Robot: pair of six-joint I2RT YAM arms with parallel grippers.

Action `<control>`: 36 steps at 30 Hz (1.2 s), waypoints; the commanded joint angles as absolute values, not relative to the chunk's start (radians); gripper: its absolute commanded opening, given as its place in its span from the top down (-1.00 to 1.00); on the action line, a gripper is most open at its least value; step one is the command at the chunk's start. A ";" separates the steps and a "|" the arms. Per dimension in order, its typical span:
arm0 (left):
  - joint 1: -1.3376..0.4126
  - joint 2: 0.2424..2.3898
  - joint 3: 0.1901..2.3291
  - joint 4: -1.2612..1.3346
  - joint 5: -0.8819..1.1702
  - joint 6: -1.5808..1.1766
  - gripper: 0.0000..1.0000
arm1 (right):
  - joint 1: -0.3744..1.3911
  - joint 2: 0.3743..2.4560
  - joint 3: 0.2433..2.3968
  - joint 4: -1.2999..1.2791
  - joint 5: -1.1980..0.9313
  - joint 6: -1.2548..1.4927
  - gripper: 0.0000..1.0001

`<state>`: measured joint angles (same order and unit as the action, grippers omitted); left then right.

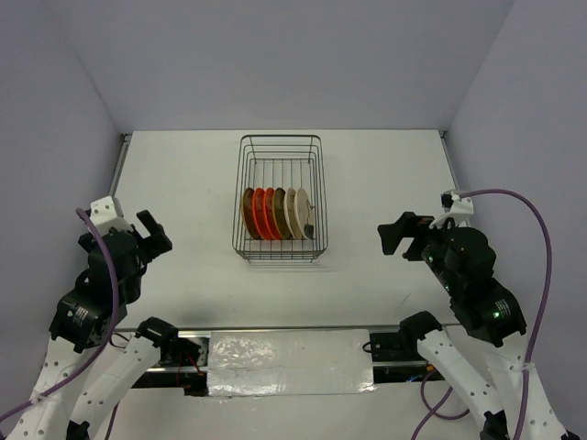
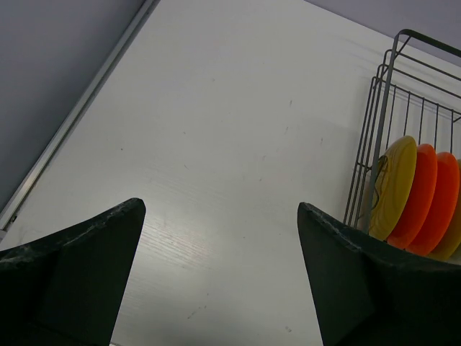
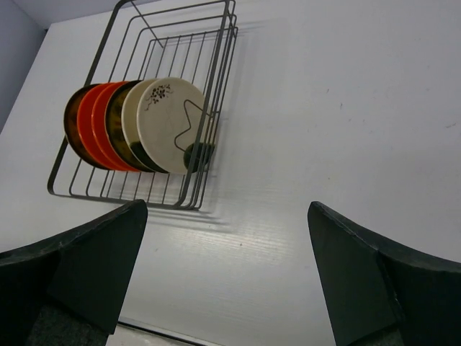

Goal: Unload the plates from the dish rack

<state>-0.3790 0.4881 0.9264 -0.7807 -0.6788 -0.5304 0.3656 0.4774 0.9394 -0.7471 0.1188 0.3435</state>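
The dish rack [image 1: 282, 137] walls in the plates [image 1: 275, 214]; top open.

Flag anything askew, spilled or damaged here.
Nothing stands out. The round orange, cream and brown plates stand on edge in a tidy row inside the dark wire dish rack; the left gripper and right gripper are open, clear of it.

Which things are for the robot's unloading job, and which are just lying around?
For the job: small round orange, cream and brown plates; dark wire dish rack; left pincer; right pincer, both open.
Just there: white table; purple cables.
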 commanded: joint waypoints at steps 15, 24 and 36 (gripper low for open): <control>-0.382 0.531 0.927 -0.733 -0.669 -0.531 -0.99 | 0.393 0.773 1.009 -0.488 -0.083 0.434 -1.00; -0.379 0.571 0.925 -0.733 -0.661 -0.528 -0.99 | 0.621 1.336 1.336 -0.502 0.143 0.457 -0.09; -0.377 0.580 0.922 -0.724 -0.634 -0.515 -0.99 | 0.673 1.659 1.397 -0.439 0.117 0.497 0.04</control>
